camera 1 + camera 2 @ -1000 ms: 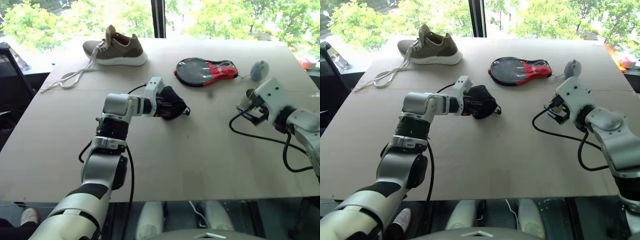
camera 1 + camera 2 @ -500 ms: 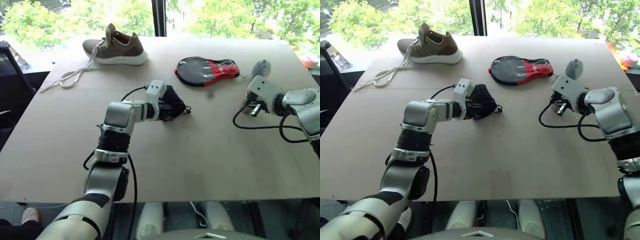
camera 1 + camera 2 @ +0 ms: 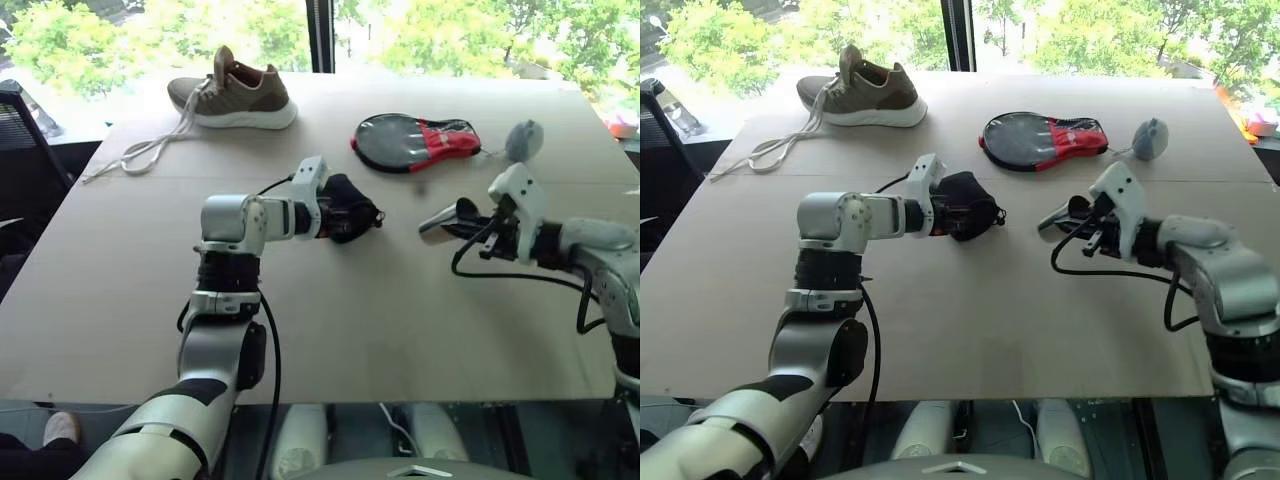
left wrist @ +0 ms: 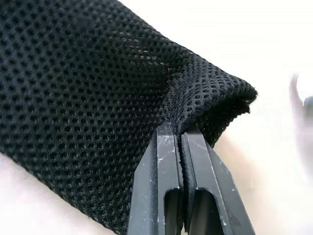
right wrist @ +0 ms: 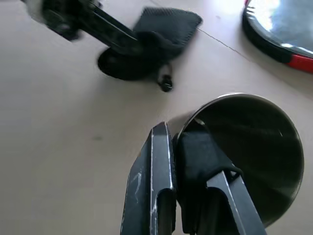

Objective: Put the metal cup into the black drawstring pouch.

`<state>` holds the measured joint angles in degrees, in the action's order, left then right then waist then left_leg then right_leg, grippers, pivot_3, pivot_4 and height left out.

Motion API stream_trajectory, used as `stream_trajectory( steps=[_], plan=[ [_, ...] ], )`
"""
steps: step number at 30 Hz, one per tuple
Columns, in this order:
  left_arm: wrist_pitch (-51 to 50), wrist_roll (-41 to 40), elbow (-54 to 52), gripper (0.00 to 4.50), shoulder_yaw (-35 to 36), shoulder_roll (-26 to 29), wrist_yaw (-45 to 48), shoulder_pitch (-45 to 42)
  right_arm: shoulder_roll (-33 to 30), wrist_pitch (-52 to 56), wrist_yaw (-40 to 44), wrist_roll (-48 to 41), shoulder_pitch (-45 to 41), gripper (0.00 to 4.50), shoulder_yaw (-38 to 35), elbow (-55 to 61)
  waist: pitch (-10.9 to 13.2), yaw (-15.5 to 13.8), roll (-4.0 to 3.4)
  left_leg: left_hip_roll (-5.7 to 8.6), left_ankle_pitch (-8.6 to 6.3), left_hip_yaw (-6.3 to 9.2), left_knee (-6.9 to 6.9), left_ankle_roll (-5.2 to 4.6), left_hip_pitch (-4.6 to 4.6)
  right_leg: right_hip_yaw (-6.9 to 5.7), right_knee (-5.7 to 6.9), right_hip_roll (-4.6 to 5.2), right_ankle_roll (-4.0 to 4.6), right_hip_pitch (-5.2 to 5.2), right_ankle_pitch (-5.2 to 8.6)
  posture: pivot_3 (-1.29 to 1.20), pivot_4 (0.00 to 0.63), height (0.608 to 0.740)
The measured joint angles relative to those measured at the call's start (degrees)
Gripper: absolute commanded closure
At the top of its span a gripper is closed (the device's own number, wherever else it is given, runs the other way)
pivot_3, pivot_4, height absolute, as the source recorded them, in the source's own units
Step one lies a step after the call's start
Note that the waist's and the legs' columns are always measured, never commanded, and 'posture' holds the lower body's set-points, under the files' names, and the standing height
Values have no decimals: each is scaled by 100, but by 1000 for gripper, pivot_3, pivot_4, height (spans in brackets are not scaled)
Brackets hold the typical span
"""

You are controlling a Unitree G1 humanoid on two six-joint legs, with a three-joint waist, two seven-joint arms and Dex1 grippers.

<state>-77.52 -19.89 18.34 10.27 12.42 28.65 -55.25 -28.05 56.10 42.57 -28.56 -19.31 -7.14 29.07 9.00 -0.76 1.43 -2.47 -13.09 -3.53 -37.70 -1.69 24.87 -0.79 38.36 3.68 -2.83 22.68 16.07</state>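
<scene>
Metal cup point(image 5: 244, 152) hangs above the table point(image 3: 350, 320), tipped on its side, base facing the black drawstring pouch point(image 3: 348, 207) to its left; right gripper point(image 5: 183, 142) pinches its rim, one finger inside. A second ago that gripper worked farther right near the grey-blue lump point(image 3: 522, 139); now it has swung inward with the cup. Left gripper point(image 4: 182, 142) remains clamped on the pouch's mesh edge. No readable writing
</scene>
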Motion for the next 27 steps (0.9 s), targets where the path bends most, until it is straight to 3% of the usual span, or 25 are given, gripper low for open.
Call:
stream_trajectory(
  steps=[3, 10, 18, 27],
  plan=[
    [-265, -111, 280, 4500, 273, -45, -105, -316, 895, 113, -662, -299, 440, 4418, 12, 450, 1, 13, -2, 5, -1, -2, -29, -2, -2, 5, 31, 1, -2, 2, 1, 0, 150, 740],
    [-724, -312, 232, 4500, -6, 43, -116, -446, 2763, -309, -1978, -622, 250, 4418, -70, 54, 1, 113, -2, -2, 1, 7, -54, 0, -14, 9, 89, -9, -1, 5, 0, 0, 150, 740],
    [-956, -417, -10, 4500, -22, 99, -179, -393, 3056, -656, -2327, -929, 198, 4418, -29, -324, 1, 143, -2, 0, 1, 5, -52, 1, -10, 11, 76, -7, -1, 5, 0, 0, 150, 740],
    [-1431, -454, -555, 4500, 305, 9, -475, -250, 2821, -1286, -2547, -225, 323, 4418, 473, -818, 1, 156, -2, 0, 1, 4, -50, 1, -9, 12, 72, -7, -1, 6, 0, 0, 150, 740]
  ],
)
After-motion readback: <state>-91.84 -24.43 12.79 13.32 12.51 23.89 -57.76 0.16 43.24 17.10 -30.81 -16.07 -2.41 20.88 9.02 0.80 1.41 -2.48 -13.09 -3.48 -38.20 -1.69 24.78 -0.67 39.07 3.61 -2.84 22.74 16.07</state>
